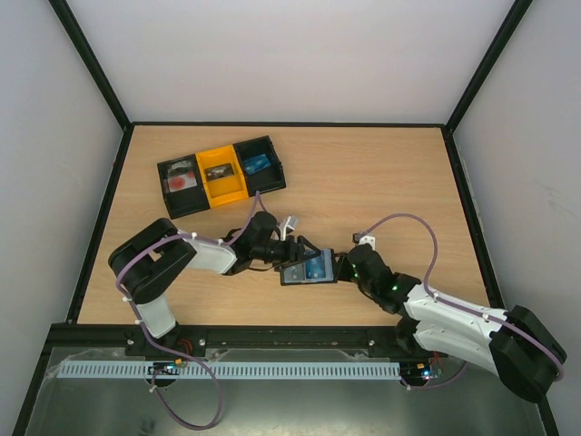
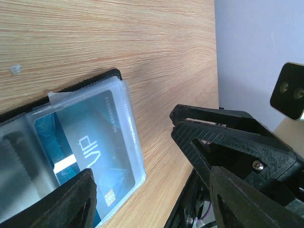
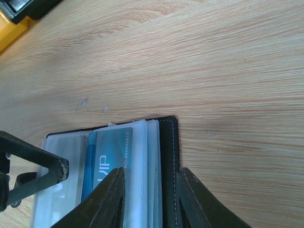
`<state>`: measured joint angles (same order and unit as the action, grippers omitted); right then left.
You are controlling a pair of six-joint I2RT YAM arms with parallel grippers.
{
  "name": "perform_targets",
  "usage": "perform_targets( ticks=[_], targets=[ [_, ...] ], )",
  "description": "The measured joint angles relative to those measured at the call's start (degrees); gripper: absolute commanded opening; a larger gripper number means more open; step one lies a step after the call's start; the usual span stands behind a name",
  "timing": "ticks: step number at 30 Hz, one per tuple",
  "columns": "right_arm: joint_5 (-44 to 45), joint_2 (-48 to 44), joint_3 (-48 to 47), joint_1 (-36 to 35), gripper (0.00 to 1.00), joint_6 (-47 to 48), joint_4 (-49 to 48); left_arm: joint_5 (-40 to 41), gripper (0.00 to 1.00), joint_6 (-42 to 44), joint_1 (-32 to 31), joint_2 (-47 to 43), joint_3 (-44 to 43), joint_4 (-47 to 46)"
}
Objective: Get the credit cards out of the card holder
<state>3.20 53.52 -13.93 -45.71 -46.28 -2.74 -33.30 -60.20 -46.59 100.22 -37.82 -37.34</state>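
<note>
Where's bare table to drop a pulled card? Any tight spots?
Free: back-right table, from tray to the right edge; also the strip between card holder and near edge. Crowded: centre, left fingers and right fingers both at the holder.

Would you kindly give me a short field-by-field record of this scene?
holder: lies open on table
card: blue, inside holder's clear sleeve
left fingers: open, one over the sleeve
right fingers: either side of holder's black edge; grip unclear
tray: back left, three compartments
</note>
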Motion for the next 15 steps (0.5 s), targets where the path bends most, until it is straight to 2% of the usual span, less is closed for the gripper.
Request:
perform_targets(
  ticks=[5, 8, 15],
  targets=[
    [-0.87, -1.29, 0.61, 0.00, 0.29, -0.20, -0.09, 2.40, 0.65, 1.64, 0.28, -1.36, 0.13, 3.34],
    [-2.14, -1.14, 0.61, 0.00, 0.25, -0.22, -0.79, 4.04, 0.64, 2.67, 0.83, -2.75, 0.35, 5.44],
    [-7.19, 2.27, 0.59, 0.02, 0.20, -0.50, -4.22, 5.92, 0.59, 3.23, 1.66, -3.08, 2.03, 6.82]
  ],
)
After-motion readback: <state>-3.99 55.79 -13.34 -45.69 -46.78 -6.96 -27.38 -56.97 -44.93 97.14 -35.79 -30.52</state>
